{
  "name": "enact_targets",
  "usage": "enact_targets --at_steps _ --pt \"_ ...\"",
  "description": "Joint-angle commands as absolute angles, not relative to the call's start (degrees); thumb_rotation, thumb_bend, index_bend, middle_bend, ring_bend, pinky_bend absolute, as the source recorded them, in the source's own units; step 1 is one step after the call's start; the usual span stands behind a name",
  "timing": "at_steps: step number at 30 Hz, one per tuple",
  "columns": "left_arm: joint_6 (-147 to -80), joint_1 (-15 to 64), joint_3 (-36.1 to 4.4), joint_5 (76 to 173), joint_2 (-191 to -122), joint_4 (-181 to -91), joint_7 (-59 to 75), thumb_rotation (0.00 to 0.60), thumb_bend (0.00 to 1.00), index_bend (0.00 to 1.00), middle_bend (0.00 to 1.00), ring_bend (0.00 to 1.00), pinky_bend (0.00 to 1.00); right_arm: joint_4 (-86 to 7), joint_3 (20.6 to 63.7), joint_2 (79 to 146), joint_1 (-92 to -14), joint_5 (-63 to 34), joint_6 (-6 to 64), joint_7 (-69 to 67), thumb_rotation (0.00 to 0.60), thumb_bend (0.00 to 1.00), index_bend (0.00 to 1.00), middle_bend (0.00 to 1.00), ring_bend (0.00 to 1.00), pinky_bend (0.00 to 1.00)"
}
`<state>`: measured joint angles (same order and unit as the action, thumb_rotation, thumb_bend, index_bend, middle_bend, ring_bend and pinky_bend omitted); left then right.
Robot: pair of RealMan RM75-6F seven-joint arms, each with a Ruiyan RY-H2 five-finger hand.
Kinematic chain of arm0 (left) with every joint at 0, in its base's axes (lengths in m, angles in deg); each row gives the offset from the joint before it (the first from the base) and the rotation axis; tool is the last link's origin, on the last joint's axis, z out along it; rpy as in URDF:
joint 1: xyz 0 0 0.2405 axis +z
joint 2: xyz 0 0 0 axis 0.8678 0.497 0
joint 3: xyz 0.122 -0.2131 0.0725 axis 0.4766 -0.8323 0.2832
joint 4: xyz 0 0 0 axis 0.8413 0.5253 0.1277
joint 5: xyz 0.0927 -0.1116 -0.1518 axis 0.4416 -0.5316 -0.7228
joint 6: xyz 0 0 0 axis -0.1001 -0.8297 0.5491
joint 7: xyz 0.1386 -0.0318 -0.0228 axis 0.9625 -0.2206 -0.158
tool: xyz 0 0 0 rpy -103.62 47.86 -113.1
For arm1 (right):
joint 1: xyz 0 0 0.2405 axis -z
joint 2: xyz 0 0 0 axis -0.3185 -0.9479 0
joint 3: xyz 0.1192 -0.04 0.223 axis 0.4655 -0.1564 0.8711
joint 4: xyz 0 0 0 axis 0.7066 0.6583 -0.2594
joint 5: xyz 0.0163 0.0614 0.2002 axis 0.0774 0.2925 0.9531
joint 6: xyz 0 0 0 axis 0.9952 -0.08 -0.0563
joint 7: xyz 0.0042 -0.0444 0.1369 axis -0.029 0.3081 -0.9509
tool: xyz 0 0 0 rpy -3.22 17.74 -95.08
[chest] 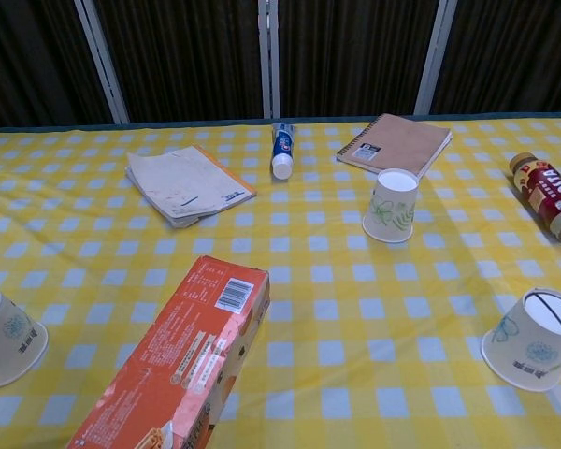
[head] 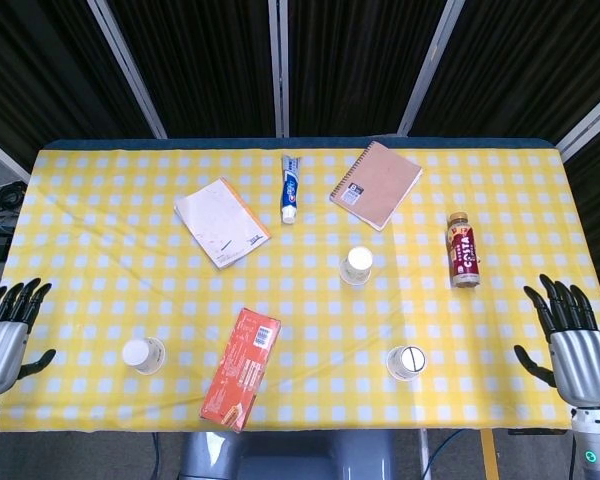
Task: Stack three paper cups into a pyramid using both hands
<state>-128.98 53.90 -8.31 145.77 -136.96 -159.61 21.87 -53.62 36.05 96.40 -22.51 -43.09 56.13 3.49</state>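
Observation:
Three paper cups stand upside down and far apart on the yellow checked table (head: pixel 100 200). One cup (head: pixel 357 265) (chest: pixel 390 205) is near the middle. A second cup (head: pixel 404 362) (chest: pixel 530 349) is near the front edge on the right. The third cup (head: pixel 143 354) (chest: pixel 7 335) is near the front edge on the left. My left hand (head: pixel 4 335) hovers off the table's left front corner, fingers spread, holding nothing. Off the right front corner my right hand (head: pixel 572 345) is also spread and empty. Neither hand shows in the chest view.
An orange box (head: pixel 242 368) (chest: pixel 173 361) lies between the front cups. Behind are a worn booklet (head: pixel 221 222) (chest: pixel 187 183), a toothpaste tube (head: pixel 290 187) (chest: pixel 281 150), a brown spiral notebook (head: pixel 376 183) (chest: pixel 395 143) and a lying drink bottle (head: pixel 463 248) (chest: pixel 546 195).

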Motion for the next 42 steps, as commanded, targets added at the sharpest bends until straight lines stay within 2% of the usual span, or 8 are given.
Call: enact_targets --at_steps 1,5,10,20,30,38,42 --pt "-128.32 53.55 -8.2 145.55 -137.03 -159.79 22.4 0.6 0.23 0.0 0.0 0.0 0.0 -53.56 36.03 96.39 -22.51 -43.01 56.05 3.43 0.6 0.13 0.14 0.0 0.0 0.03" --pt "-127.62 53.07 -8.0 145.89 -137.57 -159.62 22.96 0.6 0.23 0.01 0.0 0.0 0.0 -53.56 36.16 96.27 -22.43 -42.58 55.97 3.14 0.6 0.13 0.14 0.0 0.0 0.03" --pt "-124.82 50.97 -6.7 149.38 -139.8 -158.43 22.9 0.6 0.23 0.11 0.0 0.0 0.0 -53.79 35.91 96.07 -22.48 -42.82 55.68 2.91 0.6 0.13 0.14 0.0 0.0 0.03" --pt "-119.26 48.07 -4.67 151.21 -143.8 -158.29 28.8 0.6 0.23 0.1 0.0 0.0 0.0 -53.93 36.14 95.37 -22.21 -42.52 56.14 1.21 0.6 0.13 0.14 0.0 0.0 0.03" --pt "-114.51 45.55 -4.54 149.69 -146.87 -157.89 31.64 0.6 0.3 0.15 0.0 0.0 0.0 -53.94 36.28 95.07 -22.11 -42.54 56.42 0.47 0.6 0.13 0.14 0.0 0.0 0.03" --pt "-112.81 44.45 -4.1 148.8 -148.2 -158.16 33.31 0.6 0.46 0.39 0.0 0.0 0.0 -54.06 36.43 94.72 -21.89 -42.36 56.73 -0.23 0.6 0.13 0.14 0.0 0.0 0.03" --pt "-113.78 44.45 -4.16 149.18 -147.74 -158.68 32.17 0.6 0.46 0.4 0.0 0.0 0.0 -54.06 36.37 94.64 -21.82 -42.45 56.8 -0.43 0.6 0.13 0.14 0.0 0.0 0.03"
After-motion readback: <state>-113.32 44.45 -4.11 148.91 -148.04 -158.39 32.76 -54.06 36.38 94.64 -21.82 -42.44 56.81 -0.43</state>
